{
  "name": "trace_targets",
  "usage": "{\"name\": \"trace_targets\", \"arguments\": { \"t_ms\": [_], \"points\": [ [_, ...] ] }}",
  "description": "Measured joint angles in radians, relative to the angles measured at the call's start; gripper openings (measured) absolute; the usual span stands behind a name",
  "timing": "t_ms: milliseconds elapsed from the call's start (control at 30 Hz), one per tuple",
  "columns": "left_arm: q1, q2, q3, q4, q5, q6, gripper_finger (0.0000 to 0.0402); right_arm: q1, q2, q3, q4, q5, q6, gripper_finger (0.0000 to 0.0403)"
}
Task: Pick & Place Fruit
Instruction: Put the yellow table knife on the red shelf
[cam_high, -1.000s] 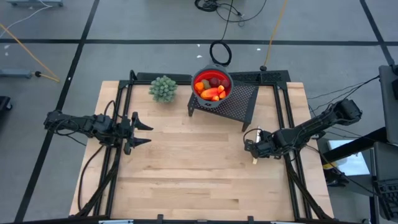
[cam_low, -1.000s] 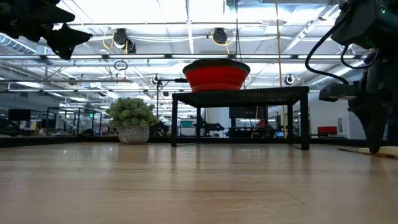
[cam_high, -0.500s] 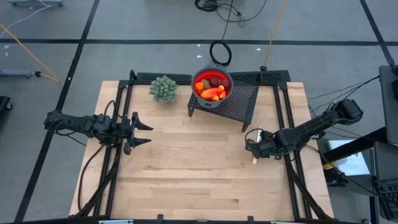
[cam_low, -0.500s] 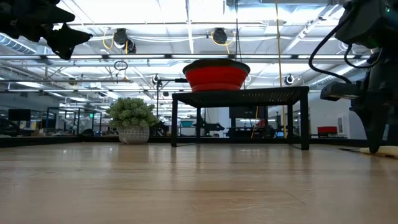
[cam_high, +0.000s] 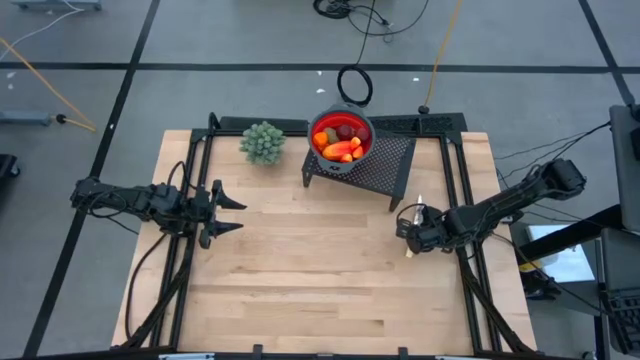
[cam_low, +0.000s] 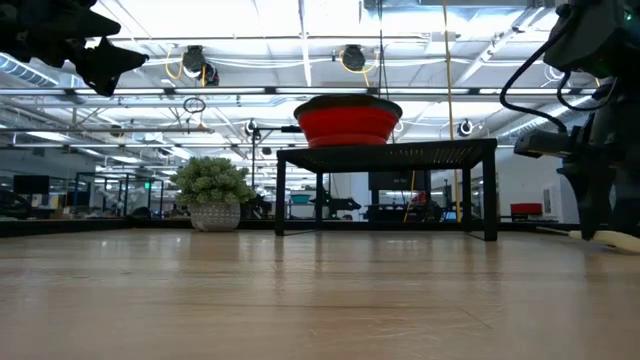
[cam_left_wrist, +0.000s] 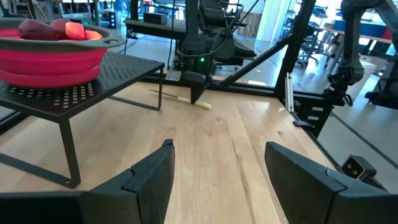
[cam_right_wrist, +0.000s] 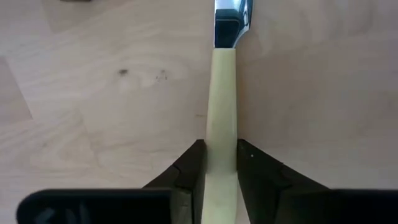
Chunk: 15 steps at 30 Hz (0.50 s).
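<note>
Right jaws (cam_right_wrist: 216, 163) pinch a knife handle (cam_right_wrist: 221, 112); left jaws (cam_high: 228, 211) gape.

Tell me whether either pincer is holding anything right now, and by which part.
The right pincer is shut on the cream handle of a knife, low on the table. The left pincer is open, holding nothing.

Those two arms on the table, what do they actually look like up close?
Both are dark, nearly black, jointed arms with black cables looping along them. The left gripper ends in two pointed, claw-like fingers; in its wrist view the fingers are broad matte black wedges. The right gripper looks blockier from above, and its fingers taper to narrow black tips.
</note>
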Motion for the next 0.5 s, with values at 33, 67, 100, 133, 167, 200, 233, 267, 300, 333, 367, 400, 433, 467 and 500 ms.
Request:
{"name": "trace_targets", "arguments": {
  "t_ms": [33,67,100,133,167,200,233,267,300,333,367,400,433,467,500],
  "points": [
    [0.000,0.000,0.000,0.000,0.000,0.000,0.0250,0.000,-0.003,0.000,-0.006,0.009,0.001,0.0073],
    [0.000,0.000,0.000,0.000,0.000,-0.001,0.0250,0.000,-0.007,0.000,-0.012,0.012,0.004,0.0074],
    [0.000,0.000,0.000,0.000,0.000,-0.002,0.0250,0.000,-0.011,0.000,-0.019,0.014,0.005,0.0074],
    [0.000,0.000,0.000,0.000,0.000,-0.002,0.0250,0.000,-0.014,0.000,-0.028,0.014,0.005,0.0074],
    [0.000,0.000,0.000,0.000,0.000,-0.002,0.0250,0.000,-0.017,0.000,-0.042,0.015,0.005,0.0073],
    [0.000,0.000,0.000,0.000,0.000,-0.002,0.0250,0.000,-0.023,0.000,-0.056,0.016,0.001,0.0071],
    [0.000,0.000,0.000,0.000,0.000,-0.002,0.0250,0.000,-0.029,0.000,-0.069,0.018,-0.002,0.0070],
    [0.000,0.000,0.000,0.000,0.000,-0.002,0.0250,0.000,-0.035,0.000,-0.082,0.022,-0.003,0.0068],
    [0.000,0.000,0.000,0.000,0.000,-0.002,0.0250,0.000,-0.043,0.000,-0.097,0.030,-0.002,0.0068],
    [0.000,0.000,0.000,0.001,0.000,-0.004,0.0250,0.000,-0.052,0.000,-0.110,0.039,-0.002,0.0067],
    [0.000,0.000,0.000,0.000,0.000,-0.005,0.0250,0.000,-0.065,0.000,-0.118,0.043,-0.002,0.0067],
    [0.000,0.000,0.000,0.001,0.000,-0.005,0.0250,0.000,-0.078,0.000,-0.126,0.046,-0.002,0.0068],
    [0.000,0.000,0.000,0.000,0.000,-0.005,0.0250,0.000,-0.090,0.000,-0.135,0.049,-0.002,0.0070],
    [0.000,0.000,0.000,0.001,0.000,-0.005,0.0250,0.000,-0.104,0.000,-0.146,0.061,-0.002,0.0072],
    [0.000,0.000,0.000,0.001,0.000,-0.005,0.0250,0.000,-0.119,0.001,-0.149,0.072,-0.002,0.0073]
  ]
}}
